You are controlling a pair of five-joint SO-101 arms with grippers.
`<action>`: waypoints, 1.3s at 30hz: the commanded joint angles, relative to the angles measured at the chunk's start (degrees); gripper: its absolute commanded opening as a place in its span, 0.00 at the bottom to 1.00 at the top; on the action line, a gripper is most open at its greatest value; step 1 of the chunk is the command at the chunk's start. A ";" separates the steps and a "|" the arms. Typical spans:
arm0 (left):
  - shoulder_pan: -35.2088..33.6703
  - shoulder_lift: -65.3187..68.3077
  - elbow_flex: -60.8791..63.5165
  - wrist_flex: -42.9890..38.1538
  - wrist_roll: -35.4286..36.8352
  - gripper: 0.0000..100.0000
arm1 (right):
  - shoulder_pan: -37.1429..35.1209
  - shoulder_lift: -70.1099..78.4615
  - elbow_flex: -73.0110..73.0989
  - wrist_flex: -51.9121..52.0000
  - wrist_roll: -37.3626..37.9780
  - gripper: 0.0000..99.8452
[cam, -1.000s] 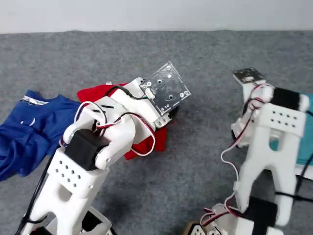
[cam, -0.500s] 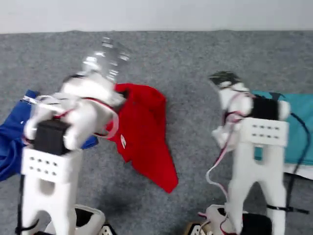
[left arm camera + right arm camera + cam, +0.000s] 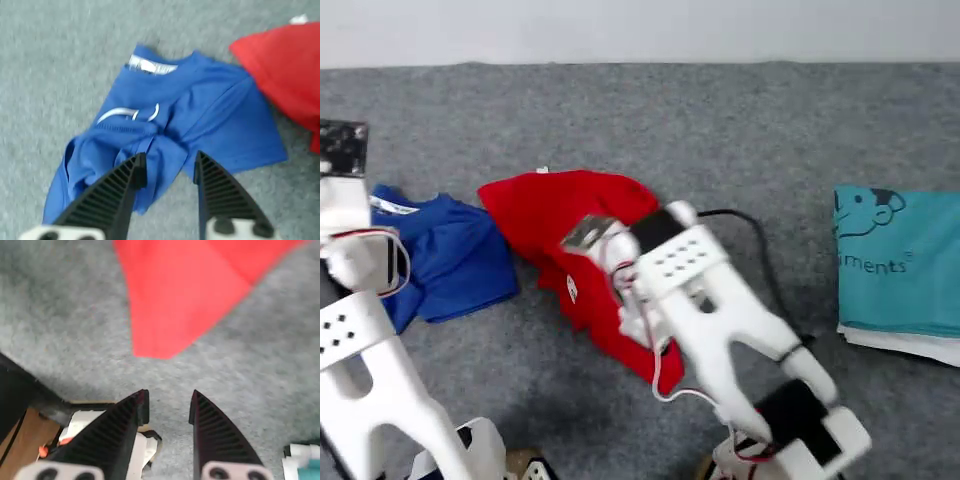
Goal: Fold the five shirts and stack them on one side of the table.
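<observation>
1. A grey table [image 3: 740, 130] is seen from above in the high view.
2. A red shirt [image 3: 560, 215] is laid open, not folded, a little left of the middle of the frame. Its lower tip is pointed toward the bottom of the frame.
3. A blue shirt [image 3: 455, 255] is bunched up at the left of the frame, just beside the red shirt.
4. A teal shirt [image 3: 895, 255] is folded flat at the right edge of the frame, well apart from the red shirt. It is laid on a folded white cloth [image 3: 905, 343], and the edge of that cloth is seen under it.
5. The left arm [image 3: 365, 340] is seen at the lower left of the frame, by the left part of the blue shirt.
6. The left gripper [image 3: 169, 162] is shown in the left wrist view. Its two black fingers are spread apart and nothing is held. The blue shirt is seen under them, but the cloth is not touched.
7. The right arm [image 3: 720, 320] is seen at the lower middle of the frame, across the lower tip of the red shirt.
8. The right gripper [image 3: 168, 397] is shown in the right wrist view. Its fingers are spread apart too, and nothing is held. Bare table is seen between them, and a corner of the red shirt is seen past the tips, not touched.
</observation>
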 commanded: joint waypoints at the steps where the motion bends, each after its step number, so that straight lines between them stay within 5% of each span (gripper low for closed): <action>1: -2.64 -0.18 1.54 -3.25 -0.62 0.16 | -4.18 4.35 -0.18 2.07 -0.62 0.14; 8: -3.78 -0.18 3.74 -5.54 -0.62 0.16 | -5.23 14.99 -0.26 -3.74 -0.79 0.22; 25: -3.78 -0.18 3.74 -5.54 -0.53 0.16 | -5.85 31.16 -0.53 -10.51 -3.25 0.21; 39: -3.78 -0.18 3.82 -5.45 -0.35 0.16 | -2.07 31.43 -1.32 -9.80 -0.44 0.01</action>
